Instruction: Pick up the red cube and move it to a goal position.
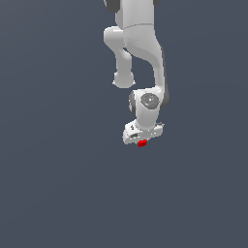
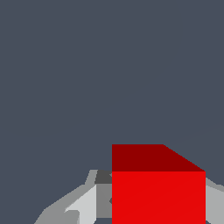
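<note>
The red cube [image 1: 142,143] is tiny and bright red, at the tip of the white gripper [image 1: 141,139] near the middle of the exterior view. In the wrist view the red cube [image 2: 158,192] fills the space between the two grey fingers [image 2: 103,199], which touch it on both sides. The gripper [image 2: 158,205] is shut on the cube. The cube's underside and whatever lies below it are hidden, so I cannot tell whether it rests on the surface or is lifted.
The white arm [image 1: 140,43] reaches down from the top edge of the exterior view. A plain dark grey-blue surface [image 1: 58,184] lies all around it. No other objects or goal marker show.
</note>
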`<act>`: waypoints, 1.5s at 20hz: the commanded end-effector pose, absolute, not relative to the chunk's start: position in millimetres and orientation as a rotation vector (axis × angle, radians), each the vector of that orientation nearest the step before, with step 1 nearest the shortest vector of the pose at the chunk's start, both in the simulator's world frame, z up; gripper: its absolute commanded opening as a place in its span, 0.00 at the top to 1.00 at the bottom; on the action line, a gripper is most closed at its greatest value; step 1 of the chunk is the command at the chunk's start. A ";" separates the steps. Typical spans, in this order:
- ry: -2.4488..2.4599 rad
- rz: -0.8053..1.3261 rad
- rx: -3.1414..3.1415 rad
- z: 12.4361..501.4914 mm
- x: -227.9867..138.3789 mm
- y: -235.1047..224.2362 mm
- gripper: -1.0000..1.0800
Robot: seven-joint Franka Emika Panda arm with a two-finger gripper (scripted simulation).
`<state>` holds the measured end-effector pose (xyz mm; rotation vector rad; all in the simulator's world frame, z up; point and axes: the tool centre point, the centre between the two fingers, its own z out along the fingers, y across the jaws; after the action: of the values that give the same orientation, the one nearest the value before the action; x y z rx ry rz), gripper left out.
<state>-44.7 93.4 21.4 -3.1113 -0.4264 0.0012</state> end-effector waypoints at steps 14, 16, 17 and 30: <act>-0.427 0.000 -3.111 104.8 -32.3 37.0 1.00; -0.427 0.000 -3.111 124.7 -29.2 23.6 1.00; -0.427 0.000 -3.111 135.0 -27.6 16.6 1.00; -0.427 0.000 -3.111 249.7 -6.5 -60.2 1.00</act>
<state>-8.3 -53.8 239.6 -3.1114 -0.4255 -0.0021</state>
